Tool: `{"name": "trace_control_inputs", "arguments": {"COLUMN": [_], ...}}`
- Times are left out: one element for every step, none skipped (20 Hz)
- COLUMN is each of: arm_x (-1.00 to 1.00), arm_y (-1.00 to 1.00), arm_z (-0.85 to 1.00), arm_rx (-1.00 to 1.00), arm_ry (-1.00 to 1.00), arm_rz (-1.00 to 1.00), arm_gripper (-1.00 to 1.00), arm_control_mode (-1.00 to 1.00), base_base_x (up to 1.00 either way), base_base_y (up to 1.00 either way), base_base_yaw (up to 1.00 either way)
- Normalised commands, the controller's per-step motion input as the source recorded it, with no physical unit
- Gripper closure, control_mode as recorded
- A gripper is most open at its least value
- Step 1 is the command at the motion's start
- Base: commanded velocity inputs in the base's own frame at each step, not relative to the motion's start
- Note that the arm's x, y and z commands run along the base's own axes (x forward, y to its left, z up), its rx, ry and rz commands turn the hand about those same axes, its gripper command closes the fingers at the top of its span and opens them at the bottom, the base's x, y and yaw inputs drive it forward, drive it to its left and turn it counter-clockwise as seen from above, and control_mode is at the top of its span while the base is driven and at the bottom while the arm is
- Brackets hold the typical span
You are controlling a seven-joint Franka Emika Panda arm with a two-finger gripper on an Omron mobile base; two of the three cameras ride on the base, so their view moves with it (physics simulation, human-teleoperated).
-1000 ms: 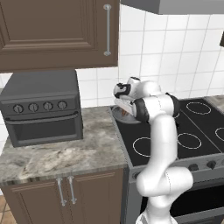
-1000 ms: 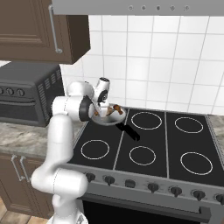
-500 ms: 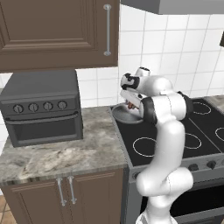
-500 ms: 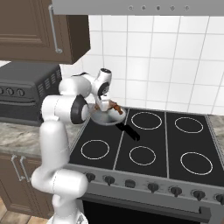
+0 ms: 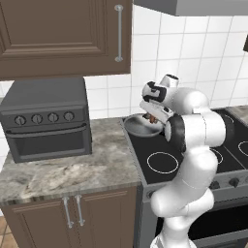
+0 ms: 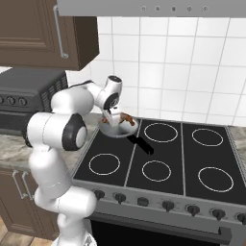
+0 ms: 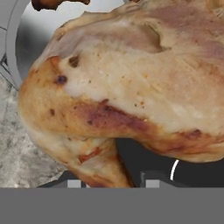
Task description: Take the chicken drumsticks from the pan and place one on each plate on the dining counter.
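Note:
My gripper [image 5: 152, 116] [image 6: 112, 119] hangs just above the grey pan [image 5: 137, 128] [image 6: 118, 131], which sits on the stove's back left burner with its dark handle [image 6: 142, 144] pointing toward the front. The jaws are shut on a golden-brown chicken drumstick [image 7: 127, 87] [image 6: 126, 118], so close to the hand camera that it fills most of the view. A second drumstick [image 7: 52, 3] lies in the pan [image 7: 26, 39] behind it. The plates and the dining counter are out of view.
A black stove [image 6: 163, 158] with several white burner rings stretches to the right. To the left, a dark toaster oven [image 5: 46, 118] stands on a marble counter [image 5: 63, 169]. Brown wall cabinets [image 5: 63, 34] and a range hood [image 6: 144, 7] hang overhead.
The hand has risen a little over the pan and shifted slightly right while the elbow swung back. The jaws have narrowed slightly on the drumstick.

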Motion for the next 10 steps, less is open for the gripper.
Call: {"name": "trace_control_inputs", "arguments": {"arm_x": [-0.62, -0.63, -0.69, -0.66, -0.64, -0.58, -0.59, -0.53, -0.51, -0.50], "arm_y": [0.00, 0.00, 0.00, 0.00, 0.00, 0.00, 0.00, 0.00, 0.00, 0.00], "arm_z": [0.50, 0.49, 0.47, 0.42, 0.34, 0.26, 0.26, 0.24, 0.22, 0.22], "arm_rx": [-0.05, -0.10, -0.11, -0.12, -0.10, -0.11, -0.09, -0.09, -0.08, -0.08], "arm_ry": [-0.03, -0.04, -0.10, -0.11, -0.09, -0.03, -0.05, -0.09, -0.11, -0.12], "arm_rz": [0.11, 0.10, 0.10, 0.08, 0.07, 0.05, 0.05, 0.07, 0.08, 0.09], "arm_gripper": [1.00, 1.00, 1.00, 1.00, 1.00, 1.00, 1.00, 1.00, 1.00, 1.00], "arm_control_mode": [-1.00, -1.00, -1.00, -1.00, -1.00, -1.00, -1.00, -1.00, -1.00, -1.00], "base_base_x": [0.00, 0.00, 0.00, 0.00, 0.00, 0.00, 0.00, 0.00, 0.00, 0.00], "base_base_y": [0.00, 0.00, 0.00, 0.00, 0.00, 0.00, 0.00, 0.00, 0.00, 0.00], "base_base_yaw": [0.00, 0.00, 0.00, 0.00, 0.00, 0.00, 0.00, 0.00, 0.00, 0.00]}}
